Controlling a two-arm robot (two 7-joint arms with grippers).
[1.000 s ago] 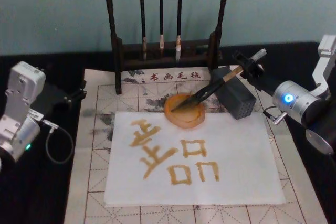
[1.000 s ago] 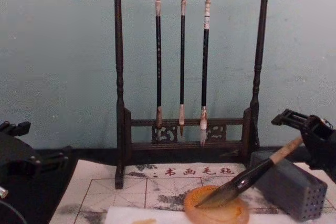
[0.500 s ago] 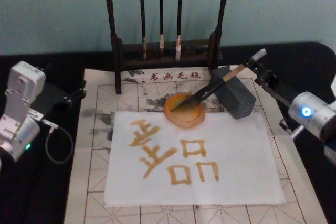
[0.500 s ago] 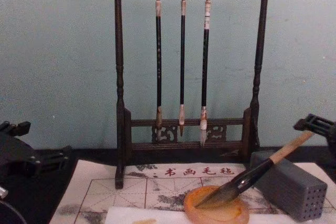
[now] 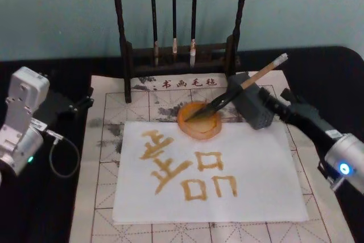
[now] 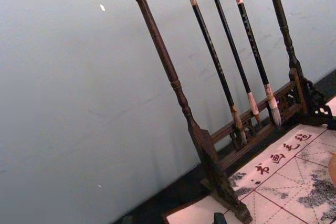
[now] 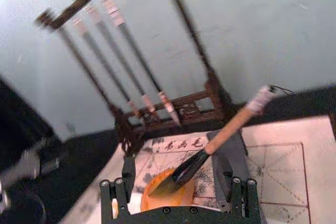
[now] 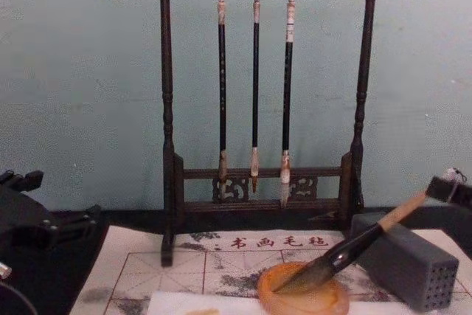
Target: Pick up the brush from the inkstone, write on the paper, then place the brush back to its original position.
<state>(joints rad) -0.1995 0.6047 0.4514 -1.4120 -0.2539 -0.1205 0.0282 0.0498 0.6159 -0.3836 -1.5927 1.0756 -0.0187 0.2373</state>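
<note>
The brush (image 5: 239, 89) lies free, its dark bristles in the orange inkstone (image 5: 199, 122) and its tan handle propped on a grey block (image 5: 252, 106). The white end cap points to the back right. The white paper (image 5: 261, 180) in front of the inkstone carries tan brush strokes. My right gripper (image 5: 276, 102) is open, raised in front of the handle and apart from it. In the right wrist view the right gripper (image 7: 176, 182) has fingers (image 7: 113, 195) spread wide, with the brush (image 7: 220, 137) and inkstone (image 7: 160, 195) beyond them. My left gripper (image 5: 79, 102) is parked at the table's left.
A dark wooden rack (image 5: 126, 55) with three thin hanging brushes (image 8: 255, 86) stands behind the inkstone. A gridded felt mat (image 5: 102, 157) lies under the paper. The grey block with small holes (image 8: 405, 260) sits right of the inkstone.
My right gripper has drawn back from the brush's upper handle toward the near right. The brush stays resting in the inkstone. The left arm has not moved.
</note>
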